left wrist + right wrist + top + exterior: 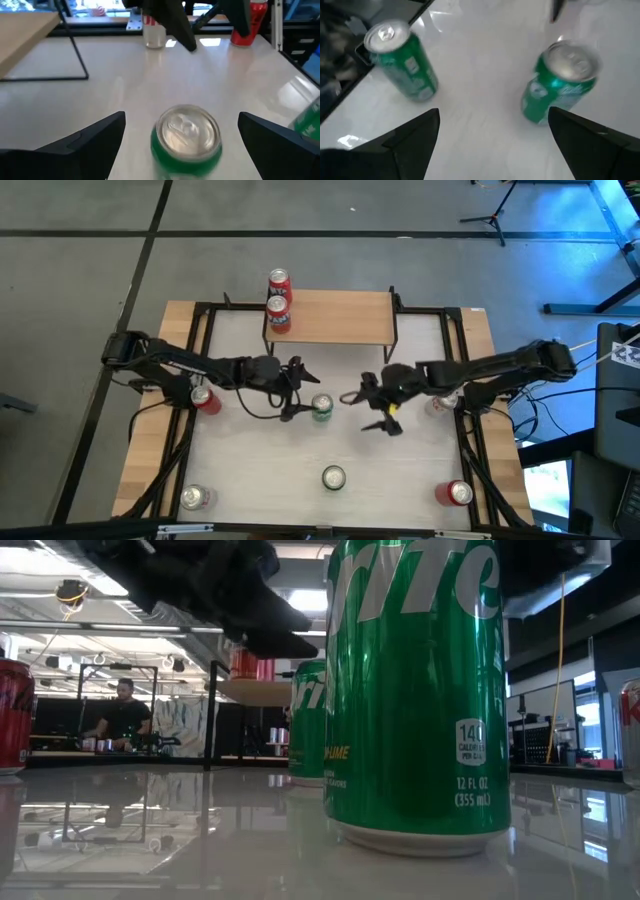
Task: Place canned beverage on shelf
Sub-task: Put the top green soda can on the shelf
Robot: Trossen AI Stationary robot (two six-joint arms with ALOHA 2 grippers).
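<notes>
Glossy white tabletop; cylindrical green can between spread left tool fingers.

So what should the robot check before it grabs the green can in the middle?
1. Left tool open: ok, fingers spread wide.
2. Green can between the left tool's fingers: ok in the wrist view, can centred, not touched.
3. Can upright: ok.
4. Right tool out of the way: cannot tell; it is open and hovers close on the can's other side.
5. Room on the shelf: ok, two red cans at its left end, the rest bare.
</notes>
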